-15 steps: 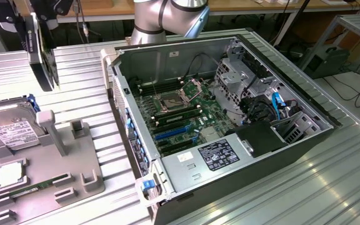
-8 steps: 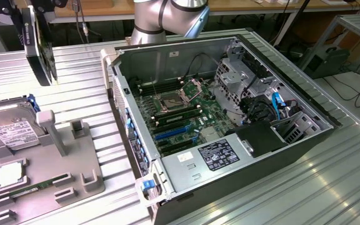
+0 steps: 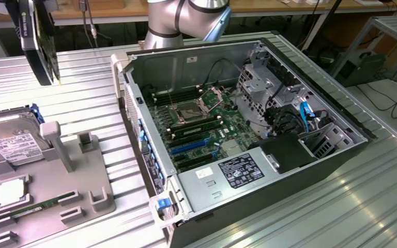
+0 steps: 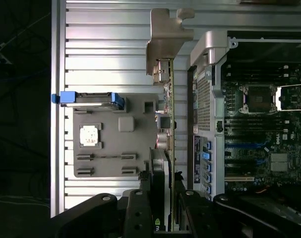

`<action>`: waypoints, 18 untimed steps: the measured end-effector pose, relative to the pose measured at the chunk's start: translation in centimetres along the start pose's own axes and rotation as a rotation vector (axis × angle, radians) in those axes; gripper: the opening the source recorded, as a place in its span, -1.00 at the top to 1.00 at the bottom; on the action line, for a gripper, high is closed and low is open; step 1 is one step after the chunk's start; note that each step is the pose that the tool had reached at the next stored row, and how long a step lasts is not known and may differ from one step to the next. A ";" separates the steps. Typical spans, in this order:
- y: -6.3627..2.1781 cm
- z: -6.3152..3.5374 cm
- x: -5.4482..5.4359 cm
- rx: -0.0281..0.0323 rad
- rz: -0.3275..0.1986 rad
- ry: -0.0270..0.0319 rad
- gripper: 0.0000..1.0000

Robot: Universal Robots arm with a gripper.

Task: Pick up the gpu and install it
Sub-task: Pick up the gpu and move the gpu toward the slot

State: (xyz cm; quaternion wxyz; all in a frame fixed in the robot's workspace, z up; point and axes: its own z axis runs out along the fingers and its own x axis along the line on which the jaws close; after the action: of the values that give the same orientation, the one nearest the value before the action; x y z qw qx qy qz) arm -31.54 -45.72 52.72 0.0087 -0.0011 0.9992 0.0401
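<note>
One broad worktop [image 3: 364, 206] of ribbed, shiny metal slats carries everything below me. On it lies a big computer case [image 3: 254, 217], a black-skinned box on its side with the panel off. Its grey sheet-metal inside holds a green motherboard [image 3: 205, 129] with a square socket, black and blue slots, and a silver power supply [image 3: 243, 170] with a dark label. My arm [image 3: 178, 20], smooth grey tube with rounded joints, rises behind the case.

Toward the exterior view's left sits a flat grey moulded tray [image 3: 81, 186] with upright posts and slotted blocks. A boxy silver hard drive [image 3: 12, 144] with a white label rests at one end of it. A square processor chip [image 3: 10, 192] lies flat in it and a thin green memory stick [image 3: 40, 206] stands on edge.

The gpu [image 4: 172, 124] hangs from me edge-on. I see a thin green board edge, a black cooler on one face, and a bent silver bracket [image 4: 167, 39] at the far end. From my wrist it lines up over the strip of worktop between tray and case, outside the case. In the exterior view it shows as a dark slab [image 3: 43, 46] toward the exterior view's upper left. My black fingers [image 4: 138, 218] are clamped on its near end, one on each face.
</note>
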 end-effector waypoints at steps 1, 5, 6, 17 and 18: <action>0.01 -0.16 0.0 -0.0001 0.000 0.0000 0.45; 0.04 -0.42 0.0 -0.0008 0.000 0.0001 0.45; 0.04 -0.42 0.0 -0.0009 0.000 0.0000 0.45; -0.25 0.15 -2.8 -0.0017 0.000 -0.0002 0.45; -0.33 0.28 -2.9 -0.0018 0.000 0.0000 0.45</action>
State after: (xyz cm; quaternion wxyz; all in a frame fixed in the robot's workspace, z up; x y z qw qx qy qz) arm -28.65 -46.02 52.47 0.0087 -0.0011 0.9991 0.0410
